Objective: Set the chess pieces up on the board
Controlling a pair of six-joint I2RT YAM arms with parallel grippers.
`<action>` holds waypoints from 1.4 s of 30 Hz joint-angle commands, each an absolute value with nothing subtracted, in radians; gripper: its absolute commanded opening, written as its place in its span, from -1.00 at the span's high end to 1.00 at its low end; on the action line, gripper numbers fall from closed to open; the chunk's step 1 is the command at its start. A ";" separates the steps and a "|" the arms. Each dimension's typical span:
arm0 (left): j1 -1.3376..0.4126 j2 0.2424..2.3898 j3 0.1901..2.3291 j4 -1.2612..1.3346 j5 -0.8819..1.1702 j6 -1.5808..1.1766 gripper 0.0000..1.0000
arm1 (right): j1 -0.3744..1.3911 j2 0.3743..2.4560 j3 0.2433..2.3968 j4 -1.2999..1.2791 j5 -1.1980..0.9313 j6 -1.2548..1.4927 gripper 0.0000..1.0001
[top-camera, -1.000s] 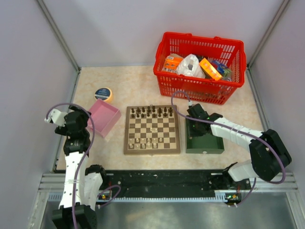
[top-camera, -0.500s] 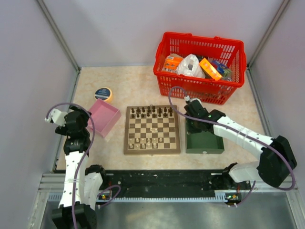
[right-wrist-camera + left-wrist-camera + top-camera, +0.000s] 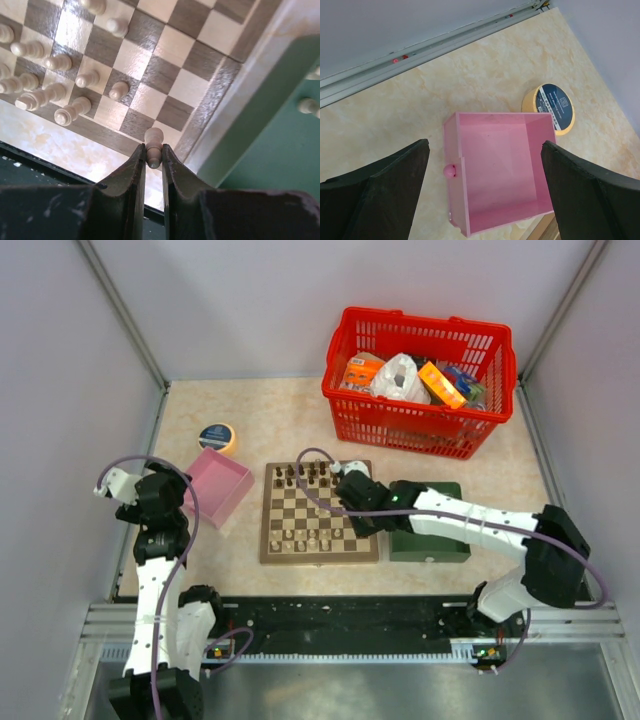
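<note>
The wooden chessboard [image 3: 320, 515] lies mid-table, dark pieces [image 3: 305, 476] along its far rows and cream pieces [image 3: 300, 539] near its front. My right gripper [image 3: 352, 502] is over the board's right side, shut on a cream pawn [image 3: 154, 145] that hangs above the board's near right corner [image 3: 165, 100]. Several cream pieces [image 3: 75, 80] stand on the squares to the left in the right wrist view. My left gripper [image 3: 148, 502] is open and empty, held to the left of the pink box [image 3: 500, 170].
A green tray [image 3: 432, 536] lies right of the board, with cream pieces [image 3: 307, 106] in it. A red basket [image 3: 420, 380] of packets stands at the back right. A yellow tape roll [image 3: 217, 436] sits behind the pink box [image 3: 215, 487].
My right gripper has moved left from over the green tray to over the board's right side, carrying the cream pawn. The left arm has not moved.
</note>
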State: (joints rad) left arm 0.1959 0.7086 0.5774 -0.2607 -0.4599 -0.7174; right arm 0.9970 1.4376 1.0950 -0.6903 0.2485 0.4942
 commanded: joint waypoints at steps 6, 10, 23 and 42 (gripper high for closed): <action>0.202 0.683 0.577 -0.232 -0.474 -0.718 -0.97 | 1.094 1.591 1.189 -0.638 0.264 0.505 0.72; 0.202 0.686 0.578 -0.232 -0.477 -0.715 -0.98 | 1.104 1.624 1.196 -0.617 0.252 0.505 0.72; 0.202 0.689 0.575 -0.229 -0.476 -0.718 -0.97 | 1.124 1.674 1.216 -0.594 0.242 0.506 0.71; 0.202 0.689 0.575 -0.230 -0.482 -0.715 -0.97 | 1.126 1.689 1.216 -0.584 0.230 0.499 0.71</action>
State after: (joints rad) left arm 0.1959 0.6960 0.5774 -0.2615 -0.4644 -0.7166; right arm 1.1118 1.6787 1.1675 -0.6125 0.2356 0.4988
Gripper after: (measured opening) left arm 0.987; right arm 0.151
